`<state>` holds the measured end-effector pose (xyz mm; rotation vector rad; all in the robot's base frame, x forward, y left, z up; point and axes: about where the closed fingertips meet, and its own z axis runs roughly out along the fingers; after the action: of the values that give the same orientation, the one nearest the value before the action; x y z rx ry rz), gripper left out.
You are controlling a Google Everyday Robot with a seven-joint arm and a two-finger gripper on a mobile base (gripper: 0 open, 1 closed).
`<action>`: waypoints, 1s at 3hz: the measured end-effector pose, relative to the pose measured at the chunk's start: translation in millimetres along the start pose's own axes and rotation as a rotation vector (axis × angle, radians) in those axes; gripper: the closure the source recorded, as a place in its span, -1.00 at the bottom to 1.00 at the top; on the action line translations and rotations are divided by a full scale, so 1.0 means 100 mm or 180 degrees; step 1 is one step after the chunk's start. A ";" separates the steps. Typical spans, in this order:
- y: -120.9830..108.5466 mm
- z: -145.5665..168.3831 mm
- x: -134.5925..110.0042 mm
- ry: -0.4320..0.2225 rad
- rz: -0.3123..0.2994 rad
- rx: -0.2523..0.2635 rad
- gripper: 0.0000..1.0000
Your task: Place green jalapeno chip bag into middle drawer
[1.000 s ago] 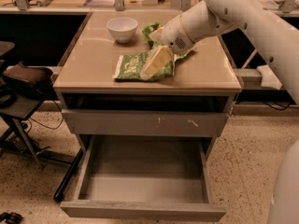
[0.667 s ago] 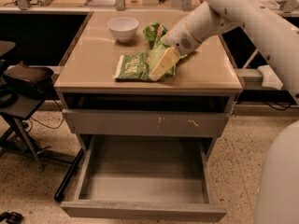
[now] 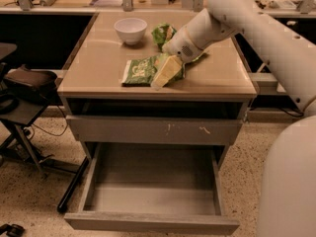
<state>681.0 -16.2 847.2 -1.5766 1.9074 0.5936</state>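
The green jalapeno chip bag lies flat on the tabletop near its front edge. My gripper reaches in from the right and rests on the bag's right end, covering that part. The middle drawer stands pulled out below the table, with a plain front board and a deep grey tray that holds nothing.
A white bowl stands at the back of the wooden table. A second green bag lies behind my gripper. The drawer front with pale scratch marks is closed above the open one. A dark chair stands at the left.
My gripper has moved a little down and toward the table's front, onto the right end of the bag. The bag has hardly moved.
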 end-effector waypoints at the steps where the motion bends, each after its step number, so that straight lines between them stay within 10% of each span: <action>1: -0.02 0.33 0.07 -0.0027 0.0096 -0.0128 -1.00; 3: -0.02 0.34 0.07 -0.0026 0.0099 -0.0133 -0.16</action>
<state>687.2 0.6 817.8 -1.5706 1.9283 0.6560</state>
